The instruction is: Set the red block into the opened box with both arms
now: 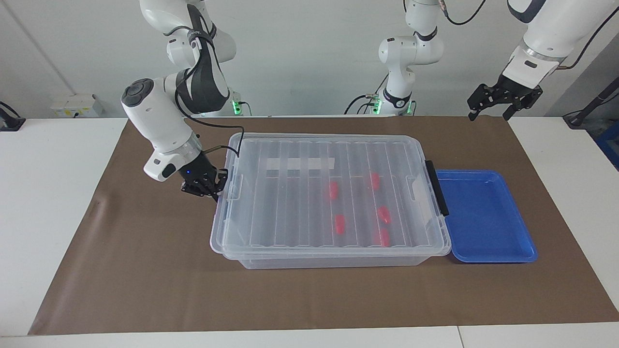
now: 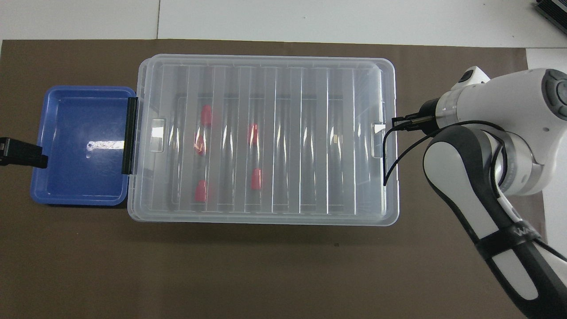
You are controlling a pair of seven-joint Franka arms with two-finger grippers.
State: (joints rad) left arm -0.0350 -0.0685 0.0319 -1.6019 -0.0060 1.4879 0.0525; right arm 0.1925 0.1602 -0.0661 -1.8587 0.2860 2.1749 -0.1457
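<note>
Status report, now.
Right hand shut at box end. Left hand open, raised, waiting. Five red blocks under closed lid.

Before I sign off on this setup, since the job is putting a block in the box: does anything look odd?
Yes. The five red blocks already lie inside the box, whose lid is on. The blue tray beside it holds nothing. The right gripper, shut, sits at the lid's end tab; the left gripper waits raised.
</note>
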